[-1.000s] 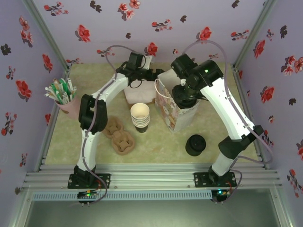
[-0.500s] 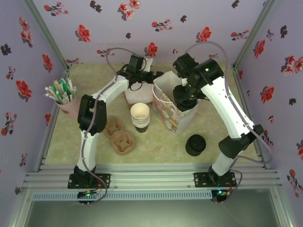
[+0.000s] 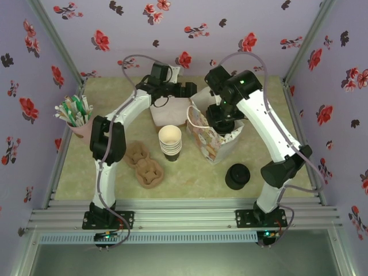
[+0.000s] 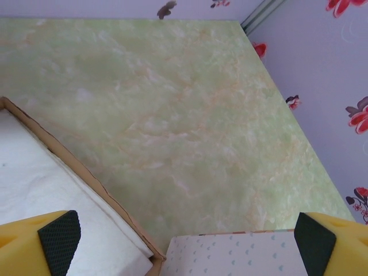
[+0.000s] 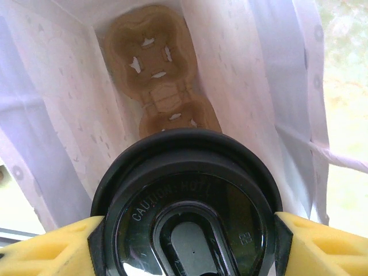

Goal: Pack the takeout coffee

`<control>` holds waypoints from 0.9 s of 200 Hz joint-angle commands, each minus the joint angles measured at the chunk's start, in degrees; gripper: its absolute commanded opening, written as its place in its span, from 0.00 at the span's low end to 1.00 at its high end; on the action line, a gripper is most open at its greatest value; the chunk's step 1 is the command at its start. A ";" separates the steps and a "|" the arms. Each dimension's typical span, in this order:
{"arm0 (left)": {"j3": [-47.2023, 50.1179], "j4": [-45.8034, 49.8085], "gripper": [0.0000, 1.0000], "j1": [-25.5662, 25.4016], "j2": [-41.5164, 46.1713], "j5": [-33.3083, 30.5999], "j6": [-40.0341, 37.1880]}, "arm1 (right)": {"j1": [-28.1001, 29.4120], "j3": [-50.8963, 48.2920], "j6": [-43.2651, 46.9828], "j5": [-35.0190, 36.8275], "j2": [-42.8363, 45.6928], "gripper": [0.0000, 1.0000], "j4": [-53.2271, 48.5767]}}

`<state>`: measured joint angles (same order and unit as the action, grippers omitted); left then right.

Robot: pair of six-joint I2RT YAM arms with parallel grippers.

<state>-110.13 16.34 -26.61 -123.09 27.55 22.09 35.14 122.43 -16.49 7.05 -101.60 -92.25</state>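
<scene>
Green marbled table (image 3: 75,167); right arm (image 3: 270,126) arches down into bag (image 5: 218,69), right gripper (image 5: 187,241) clamped on coffee (image 5: 184,190) above a carrier (image 5: 152,63). Left gripper (image 4: 187,241) gapes empty, apparently beside the bag.

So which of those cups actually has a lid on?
The takeout coffee held in the right gripper at the open paper bag: it wears a black lid, while the stacked cups on the table are open-topped.

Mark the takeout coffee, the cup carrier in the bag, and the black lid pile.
takeout coffee (image 5: 187,224): right wrist view, centre of its black lid.
cup carrier (image 5: 150,57): right wrist view, middle of its far cup well.
black lid pile (image 3: 237,174): top external view, top lid.
</scene>
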 commanded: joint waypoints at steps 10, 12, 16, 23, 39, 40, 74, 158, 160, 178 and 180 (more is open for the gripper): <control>2.95 -0.38 0.99 1.13 5.00 -0.81 0.19 | -0.24 3.35 1.18 1.31 -1.56 0.69 -1.39; 3.15 -0.46 0.99 1.17 5.15 -0.80 0.23 | -0.24 3.67 1.19 1.41 -1.67 0.69 -1.52; 3.51 -0.47 0.99 1.28 5.42 -0.88 0.28 | -0.32 4.51 1.27 1.54 -2.03 0.69 -1.80; 4.13 -0.62 0.99 1.47 6.01 -0.87 0.33 | -0.40 6.18 1.29 1.68 -2.72 0.69 -2.56; 6.08 -1.08 0.99 1.81 7.40 -1.02 0.57 | -0.42 8.39 1.37 1.73 -3.84 0.69 -3.00; 6.20 -1.11 0.99 1.82 7.46 -1.06 0.58 | -0.46 8.41 1.37 1.69 -3.86 0.69 -2.97; 10.80 -2.97 0.99 2.47 10.20 -1.26 1.32 | -0.42 9.84 1.28 1.65 -4.87 0.69 -2.85; 23.22 -3.13 0.99 4.70 21.65 -4.14 3.73 | -0.42 0.69 1.02 2.09 -3.39 0.69 -0.62; 23.56 -2.91 0.98 4.63 22.05 -4.36 3.70 | -0.42 0.46 0.98 1.98 -3.40 0.69 -0.60; 26.63 -2.33 0.95 4.50 25.31 -4.44 4.31 | -0.42 -1.83 1.02 1.48 -2.57 0.69 0.46; 27.03 -2.27 0.95 4.43 25.58 -4.44 4.35 | -0.42 -2.06 1.00 1.43 -2.42 0.69 0.66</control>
<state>-86.30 13.93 -22.20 -103.04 24.36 25.32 35.11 123.31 -16.05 7.70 -105.73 -91.59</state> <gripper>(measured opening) 0.970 0.693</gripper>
